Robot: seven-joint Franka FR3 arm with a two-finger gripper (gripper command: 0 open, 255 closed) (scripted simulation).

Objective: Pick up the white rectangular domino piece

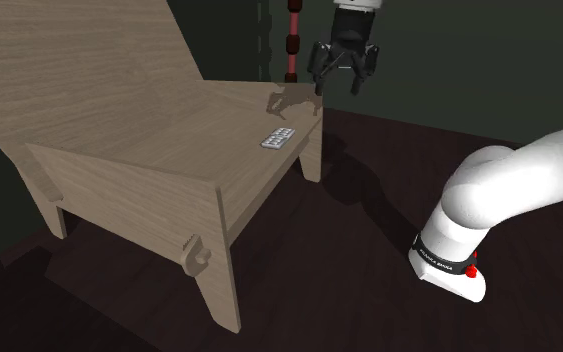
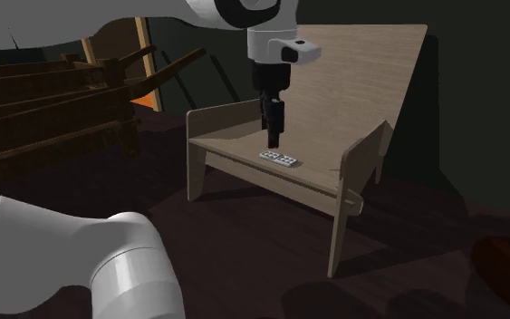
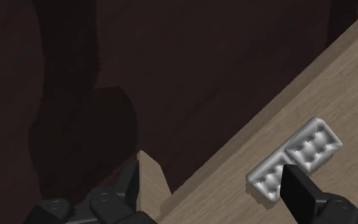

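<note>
A small white rectangular domino with dimpled pips lies flat on the wooden chair seat, close to the seat's front edge. My black gripper hangs open in the air above and to the shoulder view's right of it, holding nothing. In the second exterior view the gripper points down just above the domino. In the wrist view the domino sits on the seat beside one finger. The other finger is out over the dark floor past the seat's edge.
The chair's tall slanted backrest rises behind the seat, and upright side panels flank it. A red and dark pole stands behind the chair. Dark wooden slatted furniture stands at the second exterior view's left. The floor is dark.
</note>
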